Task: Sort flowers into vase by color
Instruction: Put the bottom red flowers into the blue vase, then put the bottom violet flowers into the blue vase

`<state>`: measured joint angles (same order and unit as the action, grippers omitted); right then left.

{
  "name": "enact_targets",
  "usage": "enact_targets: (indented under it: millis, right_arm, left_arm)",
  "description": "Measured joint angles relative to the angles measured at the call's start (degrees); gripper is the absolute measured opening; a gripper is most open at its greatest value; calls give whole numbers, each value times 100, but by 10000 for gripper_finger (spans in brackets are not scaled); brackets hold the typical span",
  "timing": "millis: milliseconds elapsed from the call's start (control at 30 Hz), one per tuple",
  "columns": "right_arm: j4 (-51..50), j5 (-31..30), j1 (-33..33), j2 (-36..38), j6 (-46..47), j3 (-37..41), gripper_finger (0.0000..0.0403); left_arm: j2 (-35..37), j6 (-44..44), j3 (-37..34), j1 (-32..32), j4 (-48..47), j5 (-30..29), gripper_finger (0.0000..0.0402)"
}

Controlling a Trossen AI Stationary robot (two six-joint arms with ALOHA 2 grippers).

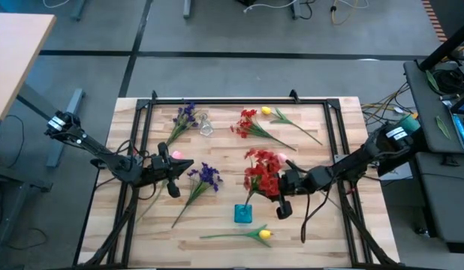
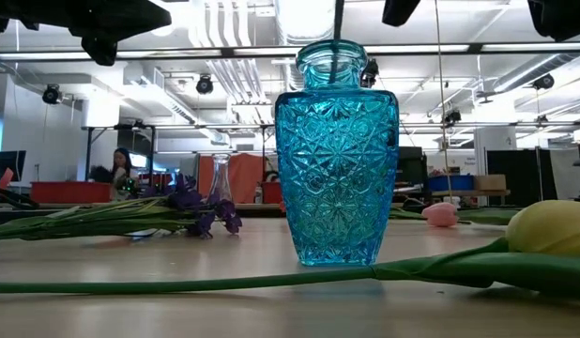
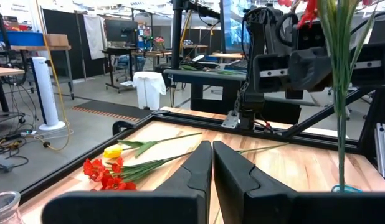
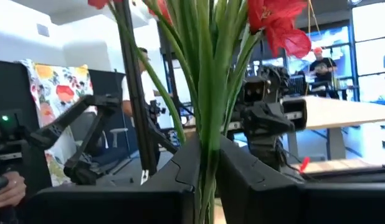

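Note:
My right gripper (image 1: 272,187) is shut on a red flower cluster (image 1: 262,171) just above the blue glass vase (image 1: 243,214). The stems (image 2: 337,23) drop into the vase mouth (image 2: 329,52). My left gripper (image 3: 212,163) is shut and empty, hovering near a pink tulip (image 1: 176,155) that lies on the table. Lying flat on the wood are two purple clusters (image 1: 185,115) (image 1: 208,175), a second red cluster (image 1: 247,124), and two yellow tulips (image 1: 266,111) (image 1: 263,235). A small clear vase (image 1: 206,126) stands near the far edge. My right gripper pinches the bundle of green stems (image 4: 205,143) of the red cluster between its two fingers (image 4: 239,174), below the blossoms. The fingers come level from the table's right side and lie across the stems. The flowers stand upright, lifted, with the stem ends inside the blue vase neck.
A black metal frame (image 1: 239,101) borders the wooden table. The near yellow tulip's stem (image 2: 271,279) lies in front of the blue vase. Bare wood shows between the vases and along the right side. A person (image 2: 121,169) is in the room behind.

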<state>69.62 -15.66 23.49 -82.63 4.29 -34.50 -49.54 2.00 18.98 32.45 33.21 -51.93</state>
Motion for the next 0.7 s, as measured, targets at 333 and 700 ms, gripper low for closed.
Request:
enact_targets:
  millis: [333,700]
  right_arm:
    - [-574,-278,0,11,356,2,133]
    - [-1434,-281,2,105,1149,2,222]
  left_arm:
    - [0,0,0,0,-2,-1,0]
    - [0,0,0,0,0,-1,0]
